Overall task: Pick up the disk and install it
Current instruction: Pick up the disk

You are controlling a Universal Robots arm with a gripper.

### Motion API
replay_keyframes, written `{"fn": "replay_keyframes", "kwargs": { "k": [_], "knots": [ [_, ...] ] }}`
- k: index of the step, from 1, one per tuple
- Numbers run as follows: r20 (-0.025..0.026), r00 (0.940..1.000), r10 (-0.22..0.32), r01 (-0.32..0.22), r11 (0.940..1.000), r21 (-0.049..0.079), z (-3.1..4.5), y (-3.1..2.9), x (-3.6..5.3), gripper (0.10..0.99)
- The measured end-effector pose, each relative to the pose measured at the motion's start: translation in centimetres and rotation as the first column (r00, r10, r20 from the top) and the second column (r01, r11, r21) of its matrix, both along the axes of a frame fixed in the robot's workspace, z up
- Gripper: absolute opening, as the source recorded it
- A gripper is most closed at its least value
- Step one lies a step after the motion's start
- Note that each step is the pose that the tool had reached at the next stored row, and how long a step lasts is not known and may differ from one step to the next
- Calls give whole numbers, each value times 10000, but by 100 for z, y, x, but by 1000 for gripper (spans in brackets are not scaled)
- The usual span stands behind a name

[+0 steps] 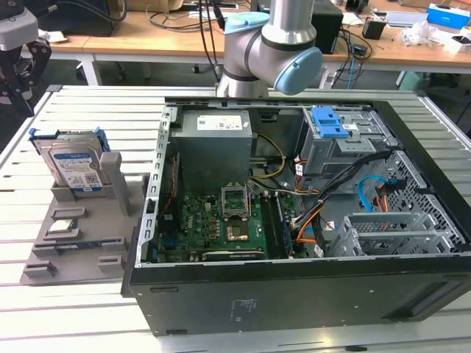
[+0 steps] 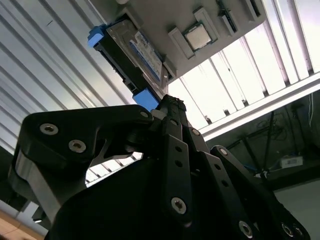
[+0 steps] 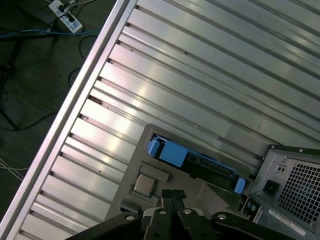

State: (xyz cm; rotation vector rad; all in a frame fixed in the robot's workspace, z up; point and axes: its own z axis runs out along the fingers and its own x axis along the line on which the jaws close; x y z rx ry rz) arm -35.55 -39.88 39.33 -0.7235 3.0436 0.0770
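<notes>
Silver disk [image 1: 73, 163]: stands on edge in a slot of the grey holder tray [image 1: 73, 254]. The tray sits on the slatted metal worktop [image 1: 88, 110] at the exterior view's left, just beside the open computer case [image 1: 294, 294].
Blue bracket [image 3: 172, 152]: frames the disk's edges, and blue shows at both ends of its top edge in both wrist views.
End effector [image 3: 173, 194]: its two black fingertips are pressed together with nothing between them, and it carries nothing.
Disk against end effector: in the first wrist view the fingertips hang over a bare part of the tray, near the disk [image 3: 200, 162] but clear of it. In the second wrist view the end effector [image 2: 170, 102] points toward one blue end of the disk [image 2: 135, 50]. I cannot tell from there how far apart they are.
Facing: the broad white-and-blue label side is upright and turned toward the exterior camera.
Long axis: as far as I can see it runs level along the slot, with one end toward the computer case.
Also on the tray: a small square processor chip [image 3: 144, 185] lies flat, near the disk's slot.
Inside the case: a grey power supply box [image 1: 213, 147], and a metal drive cage [image 1: 331, 121] with a blue latch, well apart from the disk.
Arm [image 1: 272, 44]: rises behind the case.
</notes>
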Motion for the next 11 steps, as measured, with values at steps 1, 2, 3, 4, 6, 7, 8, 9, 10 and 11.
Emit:
{"fn": "replay_keyframes", "kwargs": {
  "k": [1,2,3,4,6,7,8,9,10,11],
  "knots": [
    [0,10000,100,-100,10000,0,0,0,0,102],
    [0,9999,159,-159,9999,0,0,0,0,102],
    [1,9998,217,-217,9998,0,0,0,0,102],
    [0,9995,329,-329,9995,0,0,0,0,102],
    [0,9978,665,-665,9978,0,0,0,0,102],
    [1,9973,739,-739,9973,0,0,0,0,102],
    [1,9967,810,-810,9967,0,0,0,0,102],
    [0,9958,917,-917,9958,0,0,0,0,102],
    [0,9946,1038,-1038,9946,0,0,0,0,102],
    [0,9928,1199,-1199,9928,0,0,0,0,102]
  ]
}}
